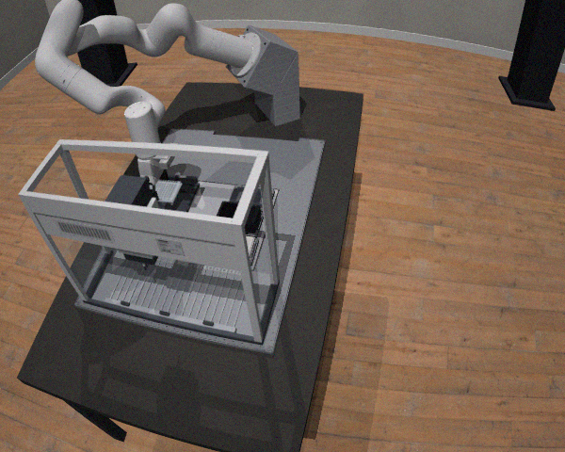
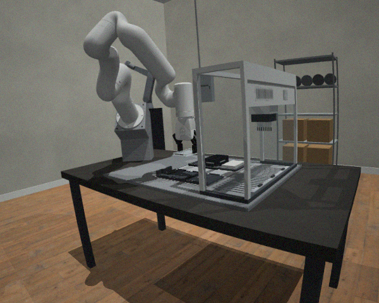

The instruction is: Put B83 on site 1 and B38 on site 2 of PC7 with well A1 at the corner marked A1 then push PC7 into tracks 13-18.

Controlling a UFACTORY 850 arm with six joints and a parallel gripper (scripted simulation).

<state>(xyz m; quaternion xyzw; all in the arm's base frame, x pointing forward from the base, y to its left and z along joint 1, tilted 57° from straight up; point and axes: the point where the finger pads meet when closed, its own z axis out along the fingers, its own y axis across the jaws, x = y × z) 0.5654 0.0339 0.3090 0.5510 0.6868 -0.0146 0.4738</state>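
Observation:
My gripper (image 1: 160,186) (image 2: 185,146) is shut on a pale flat plate, B38 by its look (image 1: 168,191) (image 2: 183,152). It holds the plate level, low over the apron in front of the rails. The dark carrier PC7 (image 2: 183,175) lies loose on the apron on the side nearer the exterior camera; in the top view the dark shapes around the plate (image 1: 127,190) are partly hidden by the frame. The black deep-well block B83 (image 2: 216,159) (image 1: 227,208) and the white plate B33 (image 2: 234,163) sit in their nests beyond it.
The instrument's white frame (image 1: 146,214) (image 2: 245,130) stands over the rails (image 1: 175,297) (image 2: 248,179), and its posts stand close to the gripper. A pipetting head (image 2: 263,118) hangs inside. The arm's base (image 1: 273,82) is at the table's far end.

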